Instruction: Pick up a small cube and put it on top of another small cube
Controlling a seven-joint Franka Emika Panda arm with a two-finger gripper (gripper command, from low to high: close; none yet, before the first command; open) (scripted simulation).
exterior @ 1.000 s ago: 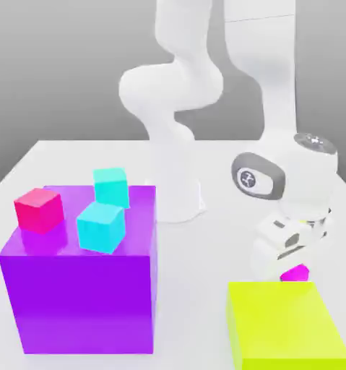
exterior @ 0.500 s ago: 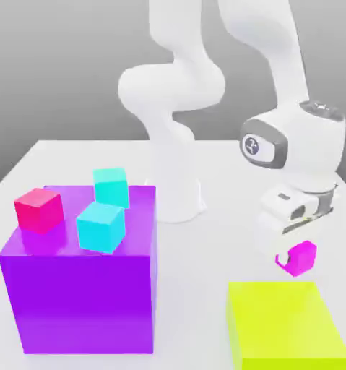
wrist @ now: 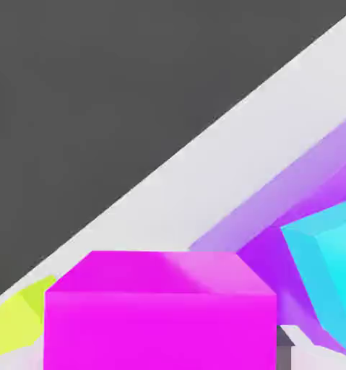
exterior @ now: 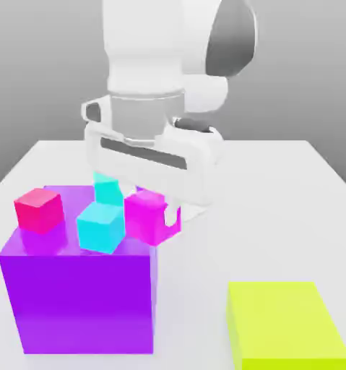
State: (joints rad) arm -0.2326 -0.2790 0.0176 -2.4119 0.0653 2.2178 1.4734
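Note:
In the exterior view my gripper (exterior: 153, 211) is shut on the small cube (exterior: 146, 217), a glossy magenta one. It holds the cube just above the right edge of the big purple block (exterior: 81, 300). A cyan small cube (exterior: 101, 227) sits tilted on the purple block, close to the held cube's left. A second cyan cube (exterior: 109, 189) stands behind it. In the hand view the magenta small cube (wrist: 161, 318) is close to the camera, with a cyan cube (wrist: 327, 274) beside it.
A redder hot-pink small cube (exterior: 39, 209) rests on the purple block's far left corner. A big yellow-green block (exterior: 285, 325) stands on the white table (exterior: 277, 188) at the exterior view's right. The arm's white body towers over the table's middle.
The arm lifted the magenta cube from beside the yellow-green block and swung it to the exterior view's left, to the purple block's right edge next to the cyan cube.

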